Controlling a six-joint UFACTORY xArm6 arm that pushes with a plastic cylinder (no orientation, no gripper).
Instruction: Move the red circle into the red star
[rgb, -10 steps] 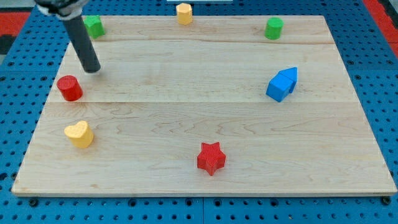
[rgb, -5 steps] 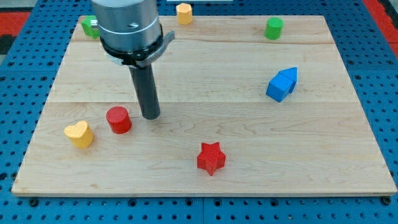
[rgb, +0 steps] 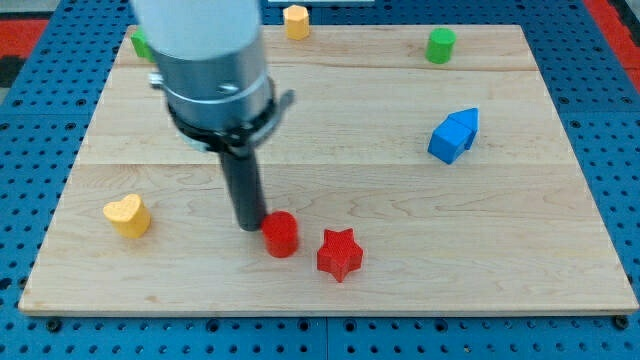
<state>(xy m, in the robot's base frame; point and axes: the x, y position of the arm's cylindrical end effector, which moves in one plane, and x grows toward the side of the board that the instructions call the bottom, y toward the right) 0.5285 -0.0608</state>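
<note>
The red circle (rgb: 281, 234) stands on the wooden board, just left of the red star (rgb: 339, 254), with a small gap between them. My tip (rgb: 249, 226) is right against the red circle's upper left side, touching it or nearly so. The rod rises from there to the arm's large grey body in the view's upper left.
A yellow heart (rgb: 127, 215) sits at the left. A blue block (rgb: 454, 135) sits at the right. A green cylinder (rgb: 440, 45) and a yellow block (rgb: 296, 20) stand along the top edge. Another green block (rgb: 142, 43) is partly hidden behind the arm.
My tip has moved down and right across the board. The red circle has slid from the left edge to just beside the red star.
</note>
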